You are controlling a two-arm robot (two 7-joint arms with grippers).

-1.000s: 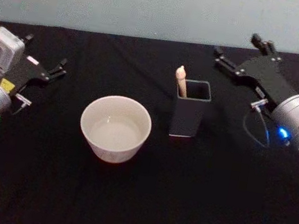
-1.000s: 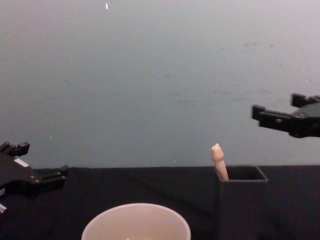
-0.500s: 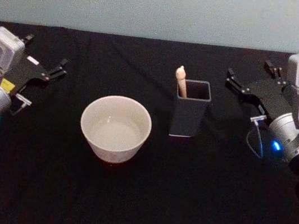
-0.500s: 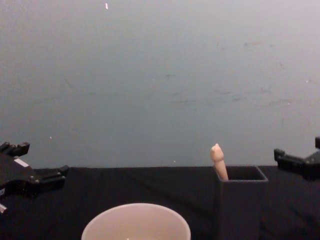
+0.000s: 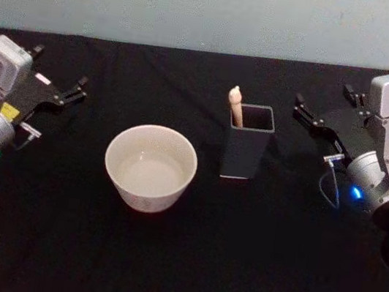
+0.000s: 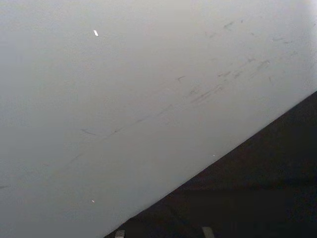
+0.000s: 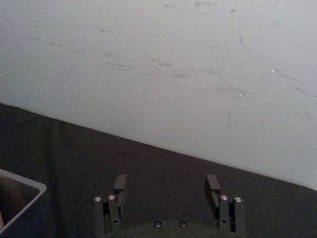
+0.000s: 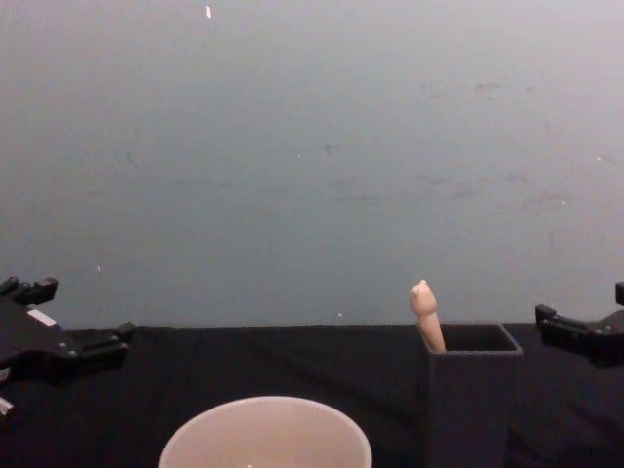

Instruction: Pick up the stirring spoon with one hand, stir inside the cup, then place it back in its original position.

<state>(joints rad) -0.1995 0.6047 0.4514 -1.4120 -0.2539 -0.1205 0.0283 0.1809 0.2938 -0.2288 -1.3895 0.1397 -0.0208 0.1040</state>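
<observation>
The stirring spoon point(image 5: 236, 105) is seen standing in the dark grey square holder point(image 5: 245, 151), its beige handle leaned against the holder's left wall and its knob raised above the rim. In the chest view the knob point(image 8: 422, 298) is seen above the holder's top edge point(image 8: 470, 351). The holder is placed near the middle of the black desk point(image 5: 176, 262). The cup point(image 5: 150, 167) is set at about 8 o'clock from the holder, close by but apart from it, and its pale inside is seen from above.

The right pincer point(image 5: 320, 107) is held at about 2 o'clock from the holder, well apart from it, with its fingers spread and nothing between them; from the right wrist view the two fingers point(image 7: 120, 184) are seen parted above the dark cloth, with a corner of the holder point(image 7: 20, 198) at the edge. The left pincer point(image 5: 57, 77) is parked at about 10 o'clock from the cup, near the desk's left edge, likewise spread and empty. Behind the desk a pale grey wall point(image 8: 312, 146) is seen
</observation>
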